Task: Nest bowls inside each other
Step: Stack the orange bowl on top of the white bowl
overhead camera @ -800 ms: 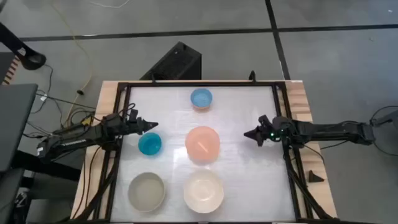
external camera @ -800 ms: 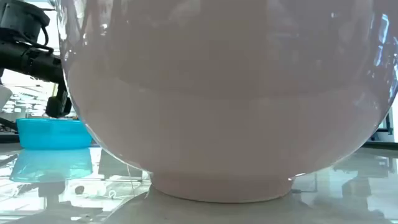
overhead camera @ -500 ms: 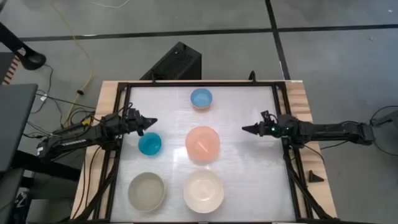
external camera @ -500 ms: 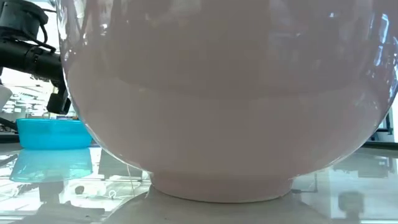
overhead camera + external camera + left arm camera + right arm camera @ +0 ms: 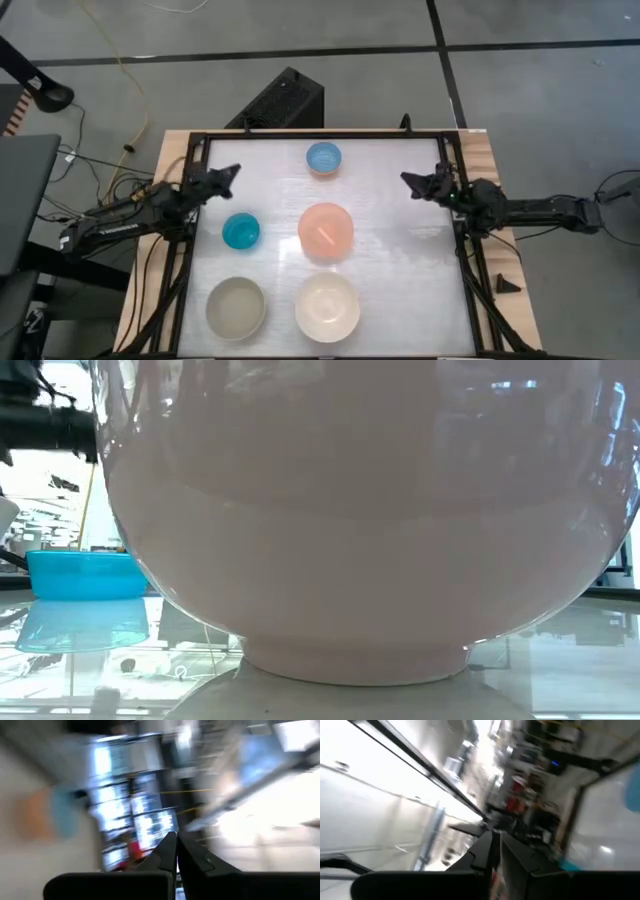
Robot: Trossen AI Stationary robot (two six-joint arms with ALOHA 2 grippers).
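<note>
Five bowls stand apart on the white table, each on its base. The light blue bowl (image 5: 323, 157) is at the far middle and the salmon-orange bowl (image 5: 325, 230) at the centre. The bright teal bowl (image 5: 241, 231) (image 5: 85, 575) is left of the orange one. The grey-beige bowl (image 5: 236, 307) is at the near left. The cream-white bowl (image 5: 327, 307) is beside it and fills the low view (image 5: 350, 510). My left gripper (image 5: 232, 172) (image 5: 176, 840) is shut, above the table's left part, beyond the teal bowl. My right gripper (image 5: 408, 178) (image 5: 495, 837) is slightly open near the right rail. Both hold nothing.
A black rail frame (image 5: 300, 133) runs around the table. A black box (image 5: 285, 100) stands on the floor beyond the far edge. A small dark piece (image 5: 508, 284) lies on the wooden strip at the right. There is open table between the orange bowl and the right rail.
Both grippers have drawn back toward the table's far edge, and the right one also toward its own right rail. The left gripper has risen, away from the teal bowl. No bowl has moved.
</note>
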